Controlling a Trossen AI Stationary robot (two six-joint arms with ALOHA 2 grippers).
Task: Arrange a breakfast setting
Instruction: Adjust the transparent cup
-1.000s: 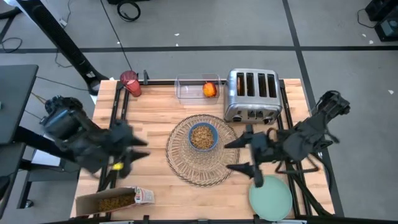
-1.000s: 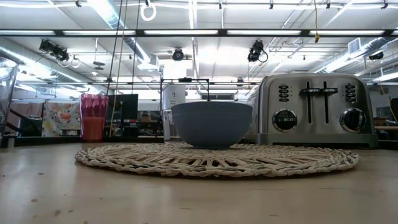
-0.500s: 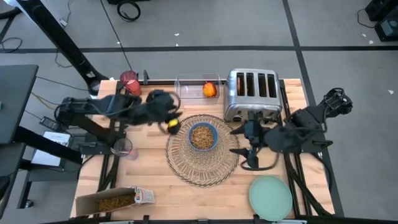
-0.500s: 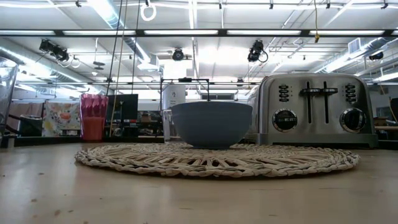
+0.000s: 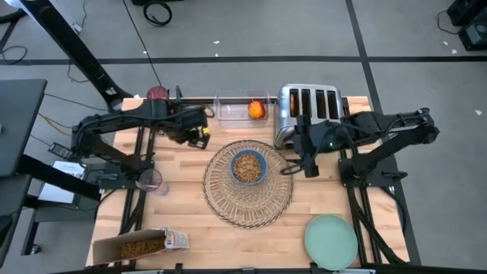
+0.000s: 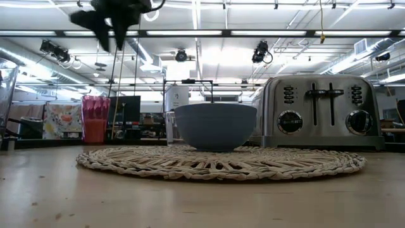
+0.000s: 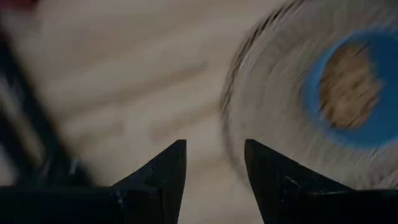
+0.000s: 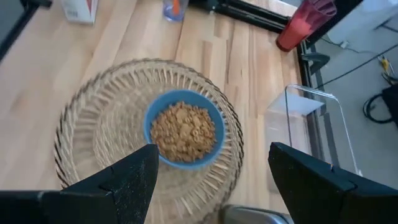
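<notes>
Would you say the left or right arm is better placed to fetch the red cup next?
Probably the left: the left gripper, open and empty, hovers near the red cup at the table's back-left corner. The right gripper is beside the toaster.

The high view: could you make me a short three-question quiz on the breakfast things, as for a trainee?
1. True or false: the pale green plate lies off the wicker placemat.
2. What does the blue bowl hold? A milk, B cereal, C toast.
3. Fill in: the orange-red fruit sits inside a clear ____ next to the toaster.
Key: 1 true; 2 B; 3 container.
</notes>
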